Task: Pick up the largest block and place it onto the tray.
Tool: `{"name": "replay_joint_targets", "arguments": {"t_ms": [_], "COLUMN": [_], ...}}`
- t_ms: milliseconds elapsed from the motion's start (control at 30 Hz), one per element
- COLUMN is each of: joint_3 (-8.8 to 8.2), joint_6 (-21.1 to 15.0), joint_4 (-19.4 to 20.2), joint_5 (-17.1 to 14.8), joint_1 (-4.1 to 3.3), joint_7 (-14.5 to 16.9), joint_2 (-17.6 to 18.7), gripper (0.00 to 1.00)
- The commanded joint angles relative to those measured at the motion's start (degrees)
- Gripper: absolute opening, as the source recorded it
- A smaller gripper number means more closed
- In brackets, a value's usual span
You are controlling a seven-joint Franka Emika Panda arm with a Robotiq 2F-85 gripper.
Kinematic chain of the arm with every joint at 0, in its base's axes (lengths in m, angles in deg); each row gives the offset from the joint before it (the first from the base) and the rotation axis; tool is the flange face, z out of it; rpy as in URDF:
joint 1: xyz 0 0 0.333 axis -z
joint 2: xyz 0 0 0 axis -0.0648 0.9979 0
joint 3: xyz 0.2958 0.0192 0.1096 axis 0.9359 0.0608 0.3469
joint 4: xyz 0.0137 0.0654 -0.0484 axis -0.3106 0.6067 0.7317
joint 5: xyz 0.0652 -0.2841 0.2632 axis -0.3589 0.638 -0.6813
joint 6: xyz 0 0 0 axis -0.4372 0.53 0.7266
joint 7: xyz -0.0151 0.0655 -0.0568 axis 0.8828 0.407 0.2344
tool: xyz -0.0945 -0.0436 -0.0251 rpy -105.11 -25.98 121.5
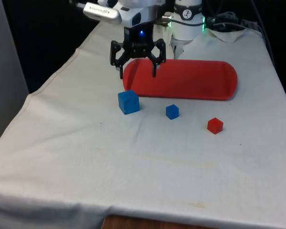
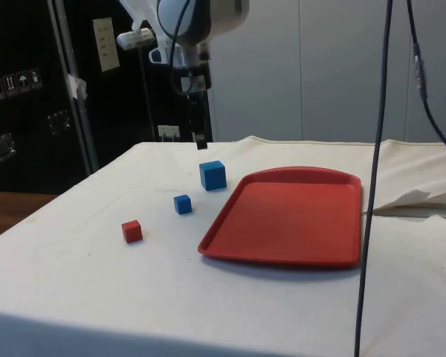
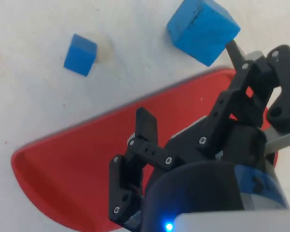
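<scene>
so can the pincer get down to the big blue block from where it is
Probably yes. The open pincer hangs above the big blue block, empty, and the block sits on the cloth just beside the tray's end with nothing else over it. The small blue block stands apart.

A large blue block point(image 2: 212, 175) sits on the white surface point(image 2: 97, 282) just beside a red tray point(image 2: 290, 216). A small blue block point(image 2: 182, 204) and a red block point(image 2: 131, 231) lie nearer. The gripper point(image 2: 200, 141) hangs above the large block.

Three blocks point(image 1: 128, 102) before tray point(image 1: 200, 86); largest point(image 1: 128, 102) at front view's left.
</scene>
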Motion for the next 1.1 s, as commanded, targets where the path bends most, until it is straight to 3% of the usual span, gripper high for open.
{"name": "replay_joint_targets", "arguments": {"t_ms": [0, 167, 200, 233, 400, 433, 467, 533, 700, 733, 767, 800, 967, 1000, 1067], "joint_3": [0.46, 0.34, -0.06, 0.29, 0.06, 0.06, -0.40, 0.00, -0.29, -0.63, -0.29, -0.34, -0.17, -0.74, -0.06], "joint_6": [-0.9, -2.1, -1.4, -2.5, -3.8, -4.0, -3.4, -4.5, -5.8, -5.0, -6.1, -6.4, -8.4, -7.4, -9.4], "joint_4": [0.1, 0.1, 0.0, 0.0, -0.1, -0.1, 0.0, -0.1, -0.2, -0.1, -0.2, -0.2, -0.7, -0.4, -1.0], "joint_5": [-0.7, -1.6, -1.2, -1.8, -2.2, -2.2, -1.8, -2.2, -2.1, -1.8, -2.1, -2.1, -2.3, -1.8, -2.3], "joint_1": [0.46, 0.63, 0.17, 0.69, 0.74, 0.80, 0.34, 0.86, 1.03, 0.57, 1.09, 1.15, 1.09, 0.74, 1.09], "joint_7": [1.3, 4.0, 3.2, 4.8, 7.1, 7.4, 6.8, 8.0, 9.7, 9.0, 10.0, 10.3, 11.1, 10.7, 11.0], "joint_2": [0.5, 2.3, 2.1, 2.9, 4.8, 5.0, 4.9, 5.6, 7.4, 7.0, 7.7, 8.0, 10.0, 9.5, 10.7], "gripper": [1.00, 1.00, 1.00, 1.00, 1.00, 1.00, 1.00, 1.00, 1.00, 1.00, 1.00, 1.00, 1.00, 1.00, 1.00]}}
